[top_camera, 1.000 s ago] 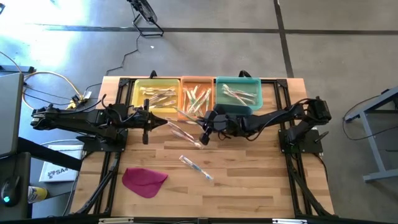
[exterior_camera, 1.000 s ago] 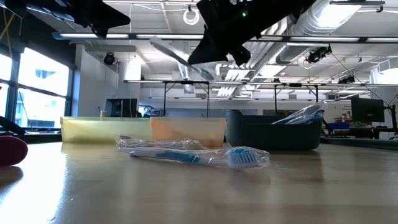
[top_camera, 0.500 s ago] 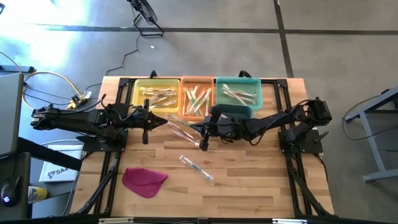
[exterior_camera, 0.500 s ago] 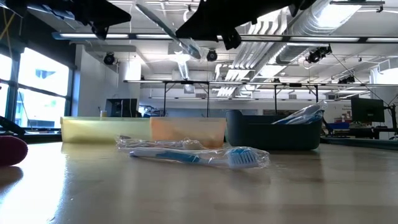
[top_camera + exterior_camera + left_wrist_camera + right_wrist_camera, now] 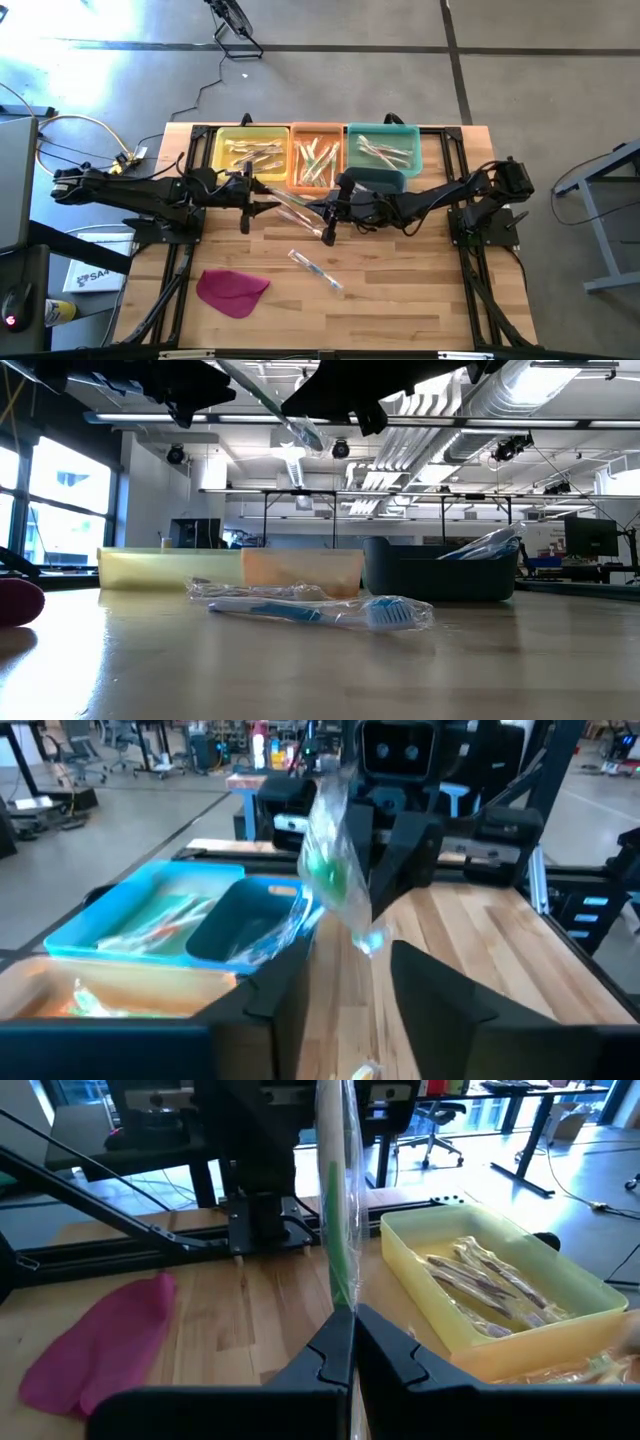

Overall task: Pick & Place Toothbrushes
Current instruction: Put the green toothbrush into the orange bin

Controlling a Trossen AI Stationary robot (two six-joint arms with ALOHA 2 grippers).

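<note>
A green toothbrush (image 5: 295, 203) in a clear wrapper hangs above the table's middle, with my right gripper (image 5: 328, 222) shut on it. The brush points toward my left gripper (image 5: 266, 196). That gripper is open, its fingers (image 5: 290, 985) standing on either side of the wrapper's free end (image 5: 362, 932) without touching it. A blue wrapped toothbrush (image 5: 315, 268) lies flat on the table nearer the front. More toothbrushes lie in three bins at the far edge. My right gripper pinches the green handle (image 5: 340, 1295) through the wrapper between its two shut fingers, near one end of the brush. The fingers come about level from the table's right and lie along the brush. It sticks out ahead of them, lifted clear of the table.
A yellow bin (image 5: 250, 150), an orange bin (image 5: 316, 155) and a teal bin (image 5: 383, 150) stand side by side at the far edge. A magenta cloth (image 5: 232, 290) lies at the near left. Bare wood lies along the near right.
My left gripper has moved toward the table's right, up to the brush's free end, and has opened. My right gripper has turned a little and risen slightly. The brush's free end has swung up and toward the left gripper.
</note>
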